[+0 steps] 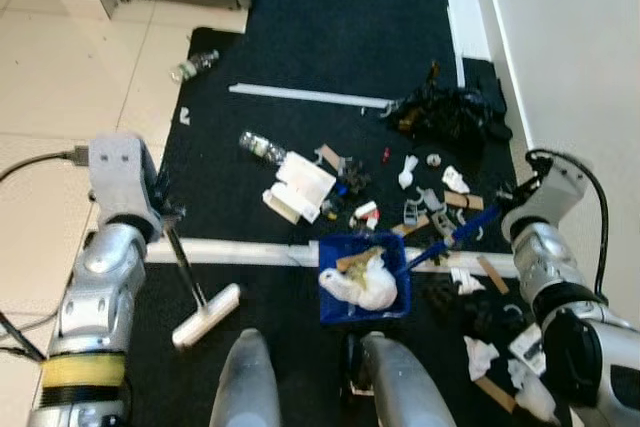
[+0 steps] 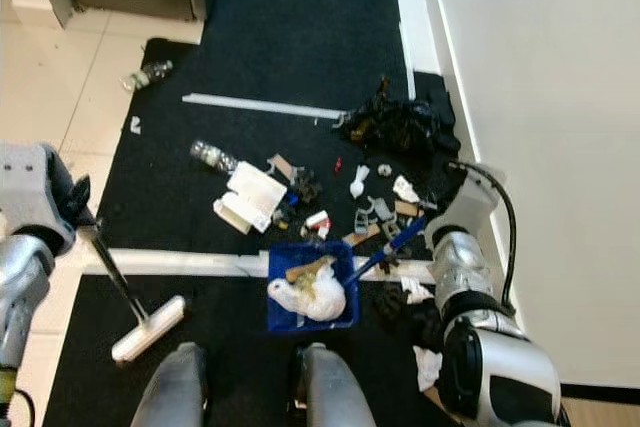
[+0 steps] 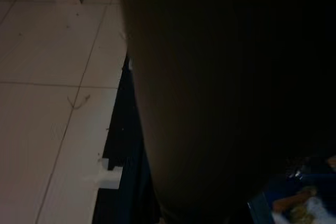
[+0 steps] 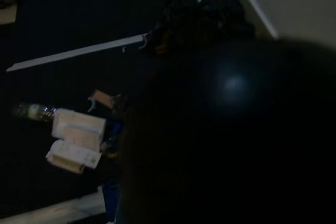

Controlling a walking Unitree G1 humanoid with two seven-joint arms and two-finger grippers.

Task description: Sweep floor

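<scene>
You are looking down at a dark blue carpet (image 1: pixel 340 17) with pale tile floor (image 1: pixel 60 87) to its left and a white wall (image 1: pixel 570 47) to its right. A white strip (image 1: pixel 240 250) crosses the carpet just ahead of the robot's feet.

Your left gripper (image 1: pixel 158 209) sits at the carpet's left edge, clenched around the thin shaft of the broom (image 1: pixel 205 315), whose white head rests on the carpet below the strip. Your right gripper (image 1: pixel 512 202) is near the wall, at the end of the blue handle of the dustpan (image 1: pixel 365 277); you cannot tell from these views whether its fingers are closed on it.

The blue dustpan lies on the carpet straddling the strip, with a crumpled white plastic bag and a brown scrap inside. Beyond it, litter is scattered around a long white strip of tape: a black bag (image 1: pixel 450 115) by the wall, a white box (image 1: pixel 300 185), a clear bottle (image 1: pixel 262 146) and another bottle (image 1: pixel 194 65) at the carpet's far left corner.
</scene>
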